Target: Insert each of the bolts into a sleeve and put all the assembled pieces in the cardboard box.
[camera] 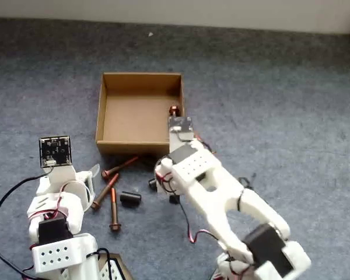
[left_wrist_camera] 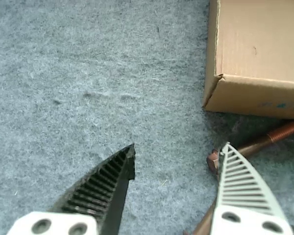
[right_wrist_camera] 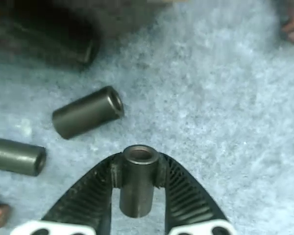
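From above, three bolts [camera: 105, 191] lie loose on the grey surface [camera: 280, 87] just before the cardboard box [camera: 139, 111], so most of the assembly looks undone. The left pincer [left_wrist_camera: 179, 147] gapes wide near a box corner, one bolt beside it. The right pincer [right_wrist_camera: 138, 169] grips a sleeve [right_wrist_camera: 137, 191] upright, with three spare sleeves [right_wrist_camera: 88, 112] lying nearby.

Grey-blue felt-like carpet [camera: 280, 87] covering the work surface, pale strip [camera: 221, 10] along the far edge

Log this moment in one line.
right claw: shut on sleeve | left claw: open, beside bolts | bolts: three loose near cardboard box
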Controlling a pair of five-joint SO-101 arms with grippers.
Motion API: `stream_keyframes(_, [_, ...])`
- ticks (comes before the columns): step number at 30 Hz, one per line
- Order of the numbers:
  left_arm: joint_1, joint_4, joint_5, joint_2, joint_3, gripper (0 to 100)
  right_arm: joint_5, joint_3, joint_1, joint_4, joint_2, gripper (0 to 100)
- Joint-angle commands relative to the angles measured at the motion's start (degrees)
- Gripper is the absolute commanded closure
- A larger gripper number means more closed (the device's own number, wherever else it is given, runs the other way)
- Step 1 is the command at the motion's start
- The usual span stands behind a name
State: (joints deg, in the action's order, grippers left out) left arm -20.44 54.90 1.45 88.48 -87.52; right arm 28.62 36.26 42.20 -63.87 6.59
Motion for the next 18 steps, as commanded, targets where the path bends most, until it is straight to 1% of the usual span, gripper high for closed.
stream_keyframes(1, [-0.13, -0.97, 0.44, 0.40, 0.75, 72, -0.70, 1.54, -5.49, 0.48, 13.49, 99.5])
stream_keyframes(3, [-0.13, -1.05, 0.44, 0.40, 0.84, 72, -0.70, 4.79, -8.40, 4.26, 17.36, 99.5])
stream_keyframes(8, [-0.13, -1.85, 0.53, -0.04, 3.56, 72, -0.53, 15.52, -14.64, 18.51, 23.78, 99.5])
stream_keyframes(11, [0.84, -1.58, 3.96, -0.31, 7.69, 72, -0.35, 19.65, -18.15, 24.75, 26.42, 99.5])
stream_keyframes(13, [2.33, 1.23, 5.89, -0.31, 10.95, 72, -0.35, 21.14, -20.44, 26.86, 27.65, 99.5])
stream_keyframes(18, [7.96, 11.78, 8.88, -1.10, 20.79, 71, -0.18, 21.76, -24.84, 28.35, 29.76, 99.5])
